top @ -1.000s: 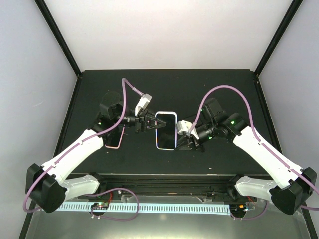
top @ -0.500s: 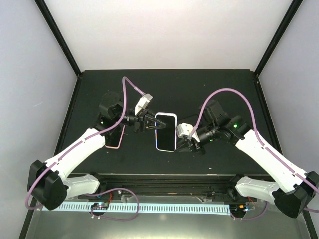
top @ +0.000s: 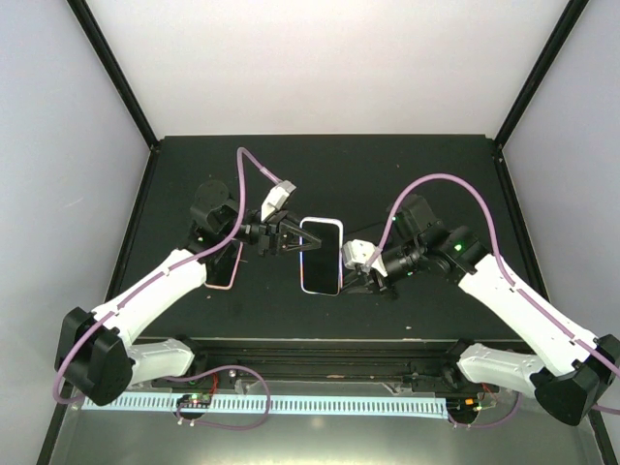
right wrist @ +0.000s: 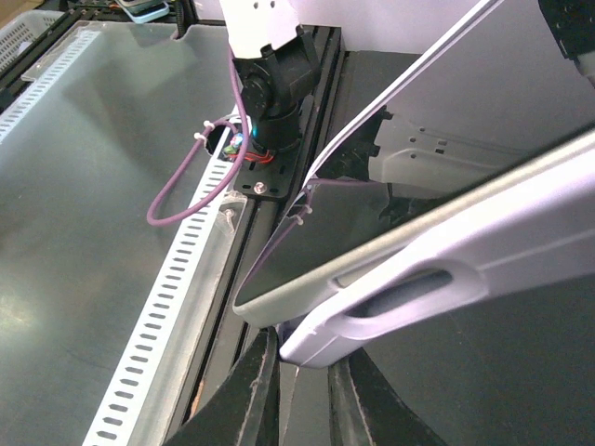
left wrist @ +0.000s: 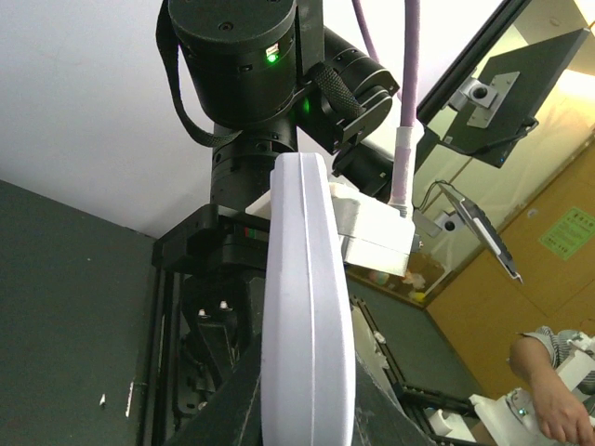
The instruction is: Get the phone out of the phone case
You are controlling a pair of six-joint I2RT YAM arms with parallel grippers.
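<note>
The phone in its lilac case [top: 321, 255] is held above the black table between both grippers. My left gripper [top: 295, 242] is shut on its left long edge; in the left wrist view the lilac edge [left wrist: 307, 307] runs up from between my fingers [left wrist: 307, 423]. My right gripper [top: 353, 275] is shut on the case's lower right corner. In the right wrist view the case corner [right wrist: 390, 311] sits between the two fingers [right wrist: 302, 376]. There the dark-screened phone [right wrist: 307, 265] has its grey corner lifted out of the case, above the left finger.
A second flat dark item with a pink rim [top: 222, 264] lies on the table under my left arm. The table's front rail [top: 320, 351] and a white slotted strip [top: 291, 402] run along the near edge. Black frame posts stand at the back corners.
My right gripper has barely moved at the phone's right side. The phone has moved a little left. The left gripper has barely moved.
</note>
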